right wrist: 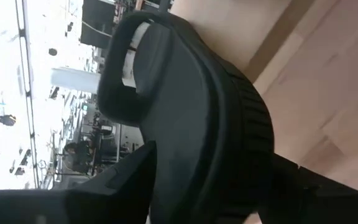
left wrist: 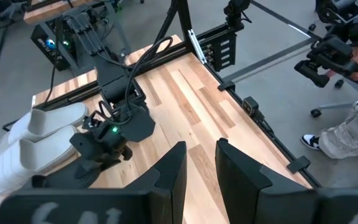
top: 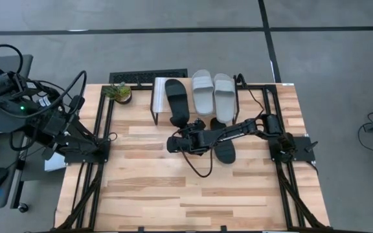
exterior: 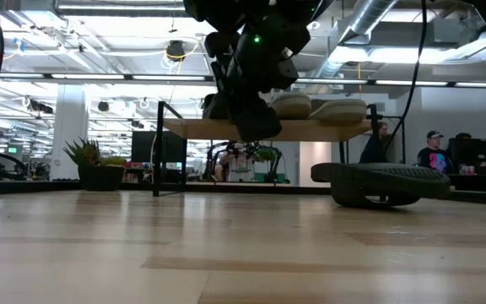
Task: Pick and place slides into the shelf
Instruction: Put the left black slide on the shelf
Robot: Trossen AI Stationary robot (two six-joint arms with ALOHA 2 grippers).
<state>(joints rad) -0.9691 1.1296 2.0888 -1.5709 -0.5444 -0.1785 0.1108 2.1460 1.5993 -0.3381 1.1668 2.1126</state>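
The shelf (top: 160, 94) stands at the table's far edge, and two light grey slides (top: 214, 92) lie side by side on its right part. One black slide (top: 175, 98) lies lengthwise over the shelf's left part, heel end toward the near edge, and my right gripper (top: 182, 129) is opening around it. The other black slide (top: 226, 153) lies on the table below the right arm; it also shows at the low view's right (exterior: 376, 181). My left gripper (left wrist: 199, 177) is open, raised off the table's left edge. My right gripper is letting go of the black slide at its heel end (right wrist: 229, 162), one finger (right wrist: 120, 183) on the footbed side and the other (right wrist: 297, 186) on the ribbed sole side. It comes level from the near side, along the slide's length. The strap (right wrist: 126, 68) points away. Whether the slide rests on the shelf top, I cannot tell.
A small potted plant (top: 119, 92) stands left of the shelf, and a dark flat panel (top: 146, 77) lies behind it. Cables trail from the right arm over the table's middle (top: 203, 169). Bare wood fills the near half. People stand in the room beyond (exterior: 433, 152).
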